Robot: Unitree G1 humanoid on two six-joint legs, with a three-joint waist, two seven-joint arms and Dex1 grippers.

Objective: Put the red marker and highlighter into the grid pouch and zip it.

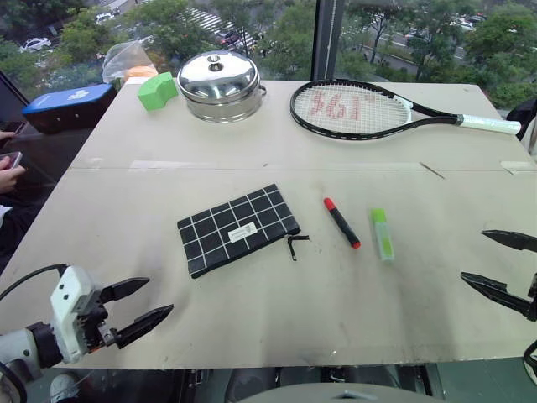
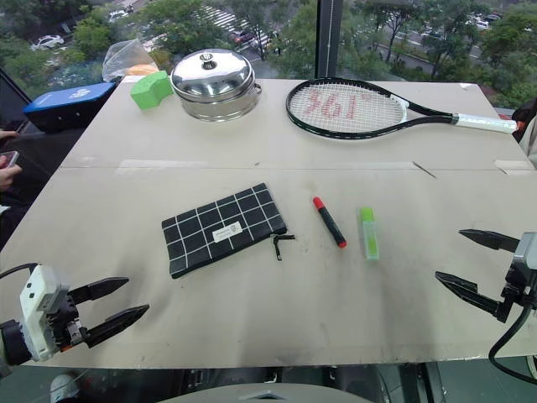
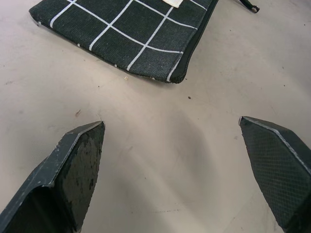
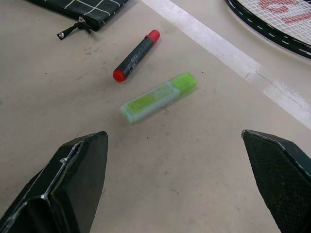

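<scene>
On the table (image 1: 277,319) in the head view, we saw grid pouch (image 1: 237,228), red marker (image 1: 341,222), highlighter (image 1: 383,233) apart between left gripper (image 1: 147,304) and right gripper (image 1: 497,262). Left wrist: jaws wide, empty, pouch ahead. Right wrist: jaws wide, empty, pens ahead.

An upper-floor room: table (image 1: 252,151) against windows (image 1: 252,34) overlooking treetops and streets.
</scene>
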